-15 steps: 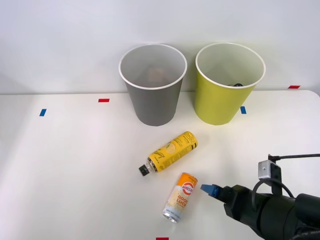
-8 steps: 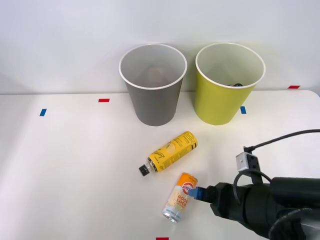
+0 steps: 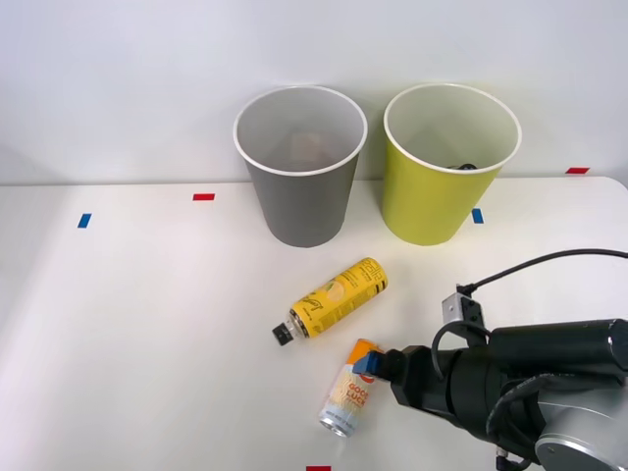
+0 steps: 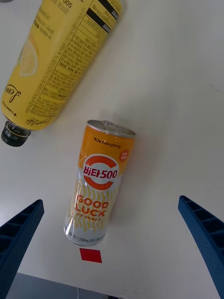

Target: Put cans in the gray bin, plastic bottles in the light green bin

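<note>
- My right gripper (image 3: 371, 363) sits low over the table (image 3: 128, 324) near its front edge, with the blue fingers (image 4: 18, 233) spread wide and holding nothing.
- In the wrist view the can (image 4: 100, 182) lies between the two open fingers, touching neither.
- From the front view, the can (image 3: 345, 397) lies on its side close to the table's front edge, its orange end under the gripper tip and its silver end pointing toward the front edge.
- A small red tape mark (image 4: 90, 255) sits on the table just off the can's cream end.
- The plastic bottle (image 3: 332, 299) lies on its side just behind the can, apart from it, its black cap toward the robot's left and front.
- In the wrist view I can see the bottle (image 4: 60, 60) with its yellow label and dark print, cap (image 4: 14, 133) on.
- The gray bin (image 3: 300, 167) stands upright at the table's back edge, with the light green bin (image 3: 449, 165) upright beside it toward the robot's right; the two are near each other but not touching.
- Something dark shows low inside the light green bin; I cannot tell what it is.
</note>
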